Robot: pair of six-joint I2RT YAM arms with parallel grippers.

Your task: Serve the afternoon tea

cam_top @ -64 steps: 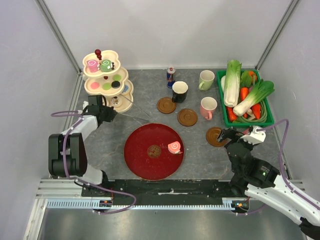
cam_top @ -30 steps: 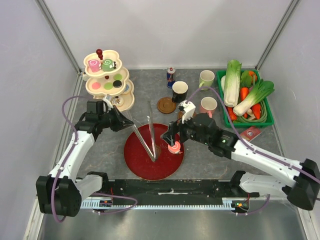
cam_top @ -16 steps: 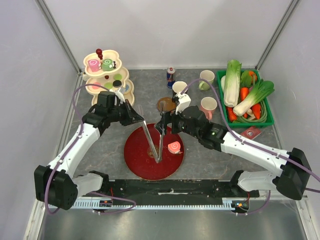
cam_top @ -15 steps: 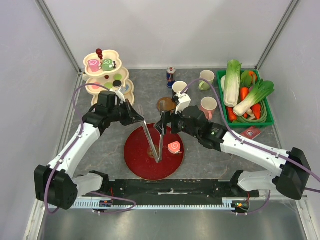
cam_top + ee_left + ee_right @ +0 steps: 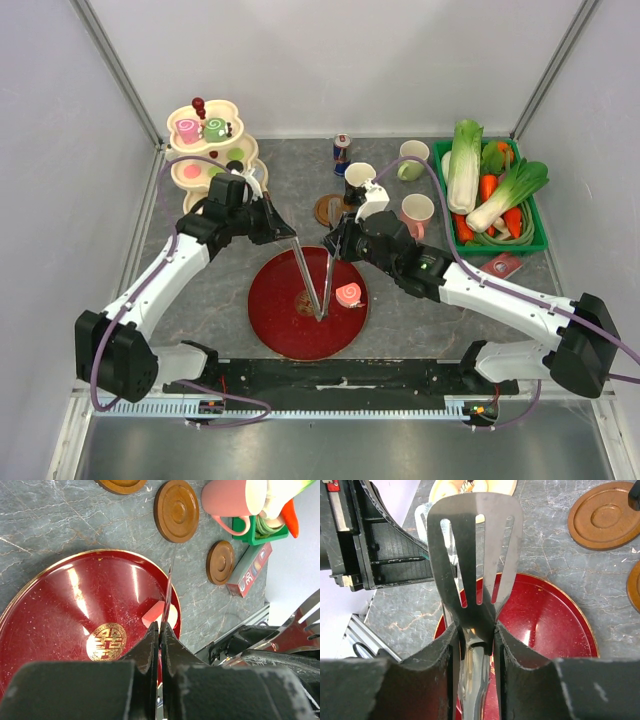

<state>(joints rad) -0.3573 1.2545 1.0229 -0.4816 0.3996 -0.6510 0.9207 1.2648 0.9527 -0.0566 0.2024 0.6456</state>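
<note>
Metal serving tongs (image 5: 309,282) stand in a V over the red plate (image 5: 280,310), joined end down. My left gripper (image 5: 281,229) is shut on the left arm of the tongs (image 5: 168,591), seen edge-on in its wrist view (image 5: 161,626). My right gripper (image 5: 336,246) is shut on the neck of the other arm, the slotted blade (image 5: 475,535) sticking out beyond its fingers (image 5: 475,627). A pink swirl roll (image 5: 348,294) lies on the plate. More pastries sit on the tiered stand (image 5: 205,150). The black mug (image 5: 358,178), pale green mug (image 5: 412,160) and pink mug (image 5: 416,212) stand behind.
Wooden coasters (image 5: 176,510) (image 5: 220,562) lie by the pink mug (image 5: 227,497). A drink can (image 5: 342,152) stands at the back. The green vegetable basket (image 5: 540,240) is at the right, with a small red box (image 5: 500,265) in front of it.
My right gripper has closed on the tongs' right arm. The left gripper has shifted slightly back and right, and the tongs' V is about as wide as before.
</note>
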